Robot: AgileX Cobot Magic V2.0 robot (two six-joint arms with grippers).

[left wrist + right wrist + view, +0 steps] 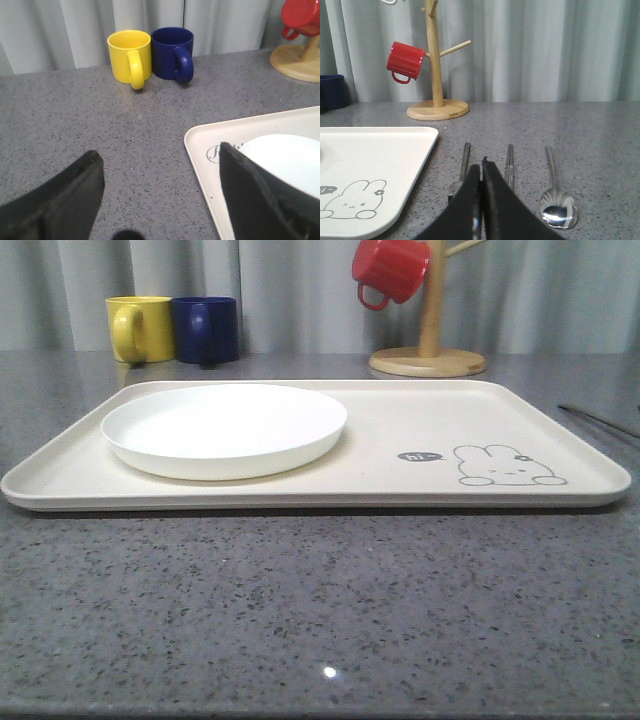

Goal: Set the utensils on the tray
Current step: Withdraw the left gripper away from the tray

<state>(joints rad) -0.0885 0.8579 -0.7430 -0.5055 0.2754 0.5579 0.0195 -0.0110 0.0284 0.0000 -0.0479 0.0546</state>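
The cream tray [400, 410] with the rabbit drawing lies across the middle of the grey table, and the white plate [224, 428] sits on its left part. To the tray's right, on the table, lie the fork [465, 160], the pair of chopsticks [509, 160] and the spoon [557, 205], side by side. My right gripper [481, 166] is shut, low above the table between the fork and the chopsticks, with nothing seen in it. My left gripper [159, 150] is open over bare table, one finger above the tray's [200, 145] back left corner, near the plate [290, 155].
A yellow mug [140, 328] and a blue mug [206, 329] stand behind the tray at the back left. A red mug [390, 270] hangs on a wooden stand [428, 360] at the back right. The broad strip of table in front of the tray is bare.
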